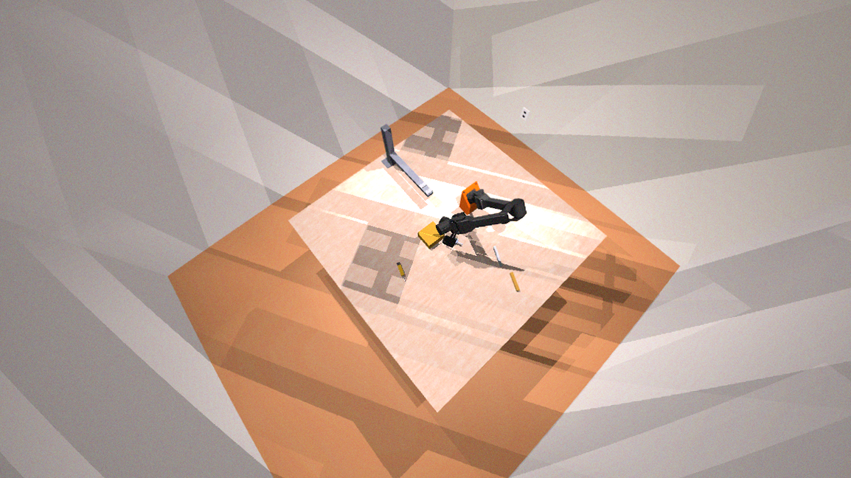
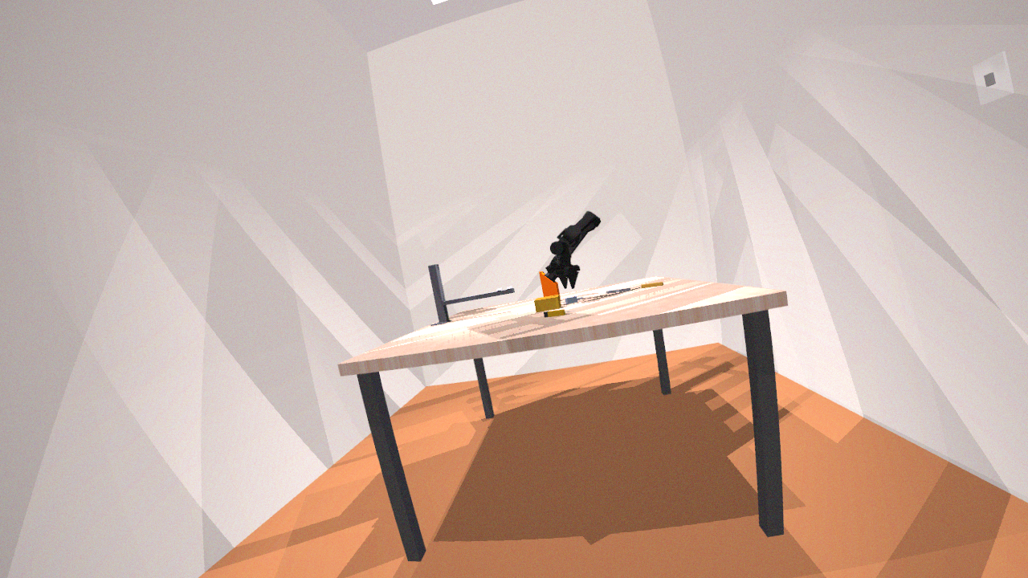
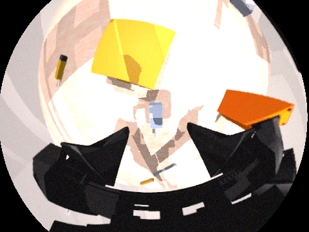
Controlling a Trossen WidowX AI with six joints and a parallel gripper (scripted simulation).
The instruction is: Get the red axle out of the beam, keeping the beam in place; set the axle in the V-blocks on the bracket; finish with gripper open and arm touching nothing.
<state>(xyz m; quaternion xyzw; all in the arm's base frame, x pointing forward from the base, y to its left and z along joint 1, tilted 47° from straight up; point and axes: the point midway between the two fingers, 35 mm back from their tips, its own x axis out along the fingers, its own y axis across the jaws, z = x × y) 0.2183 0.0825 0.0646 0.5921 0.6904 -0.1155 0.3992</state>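
One wooden table (image 1: 448,342) (image 2: 575,324), orange floor (image 1: 256,340) (image 2: 575,460), pale walls (image 1: 668,44) (image 2: 517,144)

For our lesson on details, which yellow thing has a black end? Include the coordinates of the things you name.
The slim yellow tool (image 1: 401,269) (image 2: 556,313) (image 3: 60,69) with a pale tip; the yellow block (image 1: 428,236) (image 2: 546,304) (image 3: 145,48) and amber bar (image 1: 514,281) (image 2: 651,285) (image 3: 147,182) show no black end.

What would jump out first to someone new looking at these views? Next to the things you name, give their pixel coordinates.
Probably the black open gripper (image 2: 569,280) (image 3: 158,127), hanging above the table. Next, the bright yellow block (image 1: 430,236) (image 2: 547,303) (image 3: 133,53) beside it, and the orange piece (image 1: 468,198) (image 2: 548,284) (image 3: 254,106) at the arm's foot.
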